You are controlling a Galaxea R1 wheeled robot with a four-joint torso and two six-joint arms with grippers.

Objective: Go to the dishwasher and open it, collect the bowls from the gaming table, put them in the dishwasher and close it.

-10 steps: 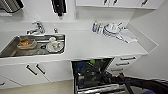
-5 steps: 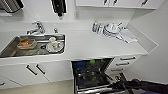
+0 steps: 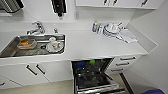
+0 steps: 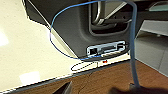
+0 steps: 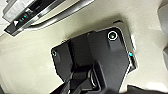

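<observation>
- One dishwasher (image 3: 93, 75) is seen in the head view under the white counter (image 3: 100, 46), its door dropped open and the door's dark inner face showing.
- Several green items, taken to be bowls (image 3: 92, 61), are seen inside at the back and in the rack; their number cannot be told.
- One sink (image 3: 15, 47) is set in the counter, away from the dishwasher; a cup (image 3: 53, 42) on a saucer and an orange item lie in it, with a tap (image 3: 37, 27) behind.
- A stack of plates (image 3: 111, 28) and a folded cloth (image 3: 127, 36) rest on the counter above the drawers (image 3: 123, 62).
- In the right wrist view the dishwasher's bar handle (image 5: 57, 15) and door edge are shown above pale floor; the robot's dark plate is seen in front.
- In the left wrist view a blue cable is seen looped against dark housing over pale floor and wood-toned flooring.
- Whether either gripper is open, closed or gripping anything cannot be told.
- The step in hand is judged to be opening the dishwasher, just finished, since the door appears to be lowered already.
- The next move is judged to call for the door to be left open while the bowls are collected from the gaming table.
</observation>
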